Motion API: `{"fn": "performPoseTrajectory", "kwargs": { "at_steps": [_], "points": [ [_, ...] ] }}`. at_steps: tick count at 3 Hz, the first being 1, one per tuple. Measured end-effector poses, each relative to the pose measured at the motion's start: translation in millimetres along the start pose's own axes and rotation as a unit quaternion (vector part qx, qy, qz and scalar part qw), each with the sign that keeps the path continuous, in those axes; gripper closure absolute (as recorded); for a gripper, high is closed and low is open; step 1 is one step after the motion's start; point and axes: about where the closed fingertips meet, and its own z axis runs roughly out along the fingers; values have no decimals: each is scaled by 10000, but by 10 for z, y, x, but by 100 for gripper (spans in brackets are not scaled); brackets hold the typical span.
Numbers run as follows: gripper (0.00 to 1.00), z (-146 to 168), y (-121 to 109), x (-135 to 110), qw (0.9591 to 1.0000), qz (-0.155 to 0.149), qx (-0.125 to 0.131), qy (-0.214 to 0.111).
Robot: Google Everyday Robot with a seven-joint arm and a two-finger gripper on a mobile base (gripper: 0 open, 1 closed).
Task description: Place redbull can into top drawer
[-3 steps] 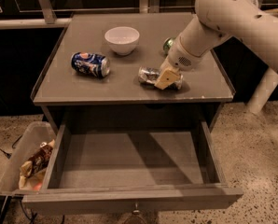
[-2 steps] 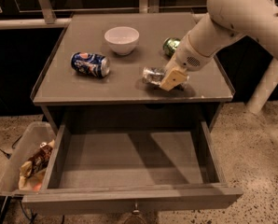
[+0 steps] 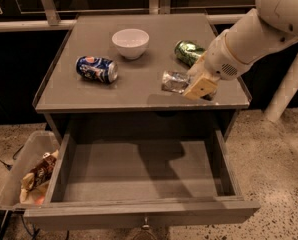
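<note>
- Nearest the camera, the drawer point(image 3: 139, 171) stands wide open, below the gripper point(image 3: 198, 85) and out in front of it. It's a broad, shallow grey wooden box with a flat bare bottom, low walls and a small knob point(image 3: 146, 225) on the front.
- Down low and well off to the camera's left of the gripper, beside the drawer, a clear plastic bin point(image 3: 14, 156) holds snack packets point(image 3: 36, 174).
- Now the part that matters: the gripper hangs over the front right part of the grey table point(image 3: 89, 91), its tan fingers pinched on one end of the silver can point(image 3: 173, 81).
- The can juts sideways out of the fingers, with its long axis roughly level and running along the table's front edge. It's slim, shiny metal with dark patches. The shadow under it suggests it's well clear of the tabletop.
- So the drawer lies forward and down from the can. I'd judge the next move is a carry out past the table edge, then a drop into that open space.
- Just behind the gripper, a green can point(image 3: 189, 51) lies on its side.
- Well to the camera's left, a blue can point(image 3: 96, 69) is also lying down.
- Farthest back sits a round, glossy white bowl point(image 3: 130, 42).
</note>
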Motion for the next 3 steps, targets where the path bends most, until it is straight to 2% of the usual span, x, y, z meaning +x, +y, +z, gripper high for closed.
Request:
{"fn": "performPoseTrajectory", "kwargs": {
  "at_steps": [1,3],
  "points": [
    [100,-112,210,117,9996,10,88,-254],
    [100,200,520,547,9969,475,93,-625]
  ]
}}
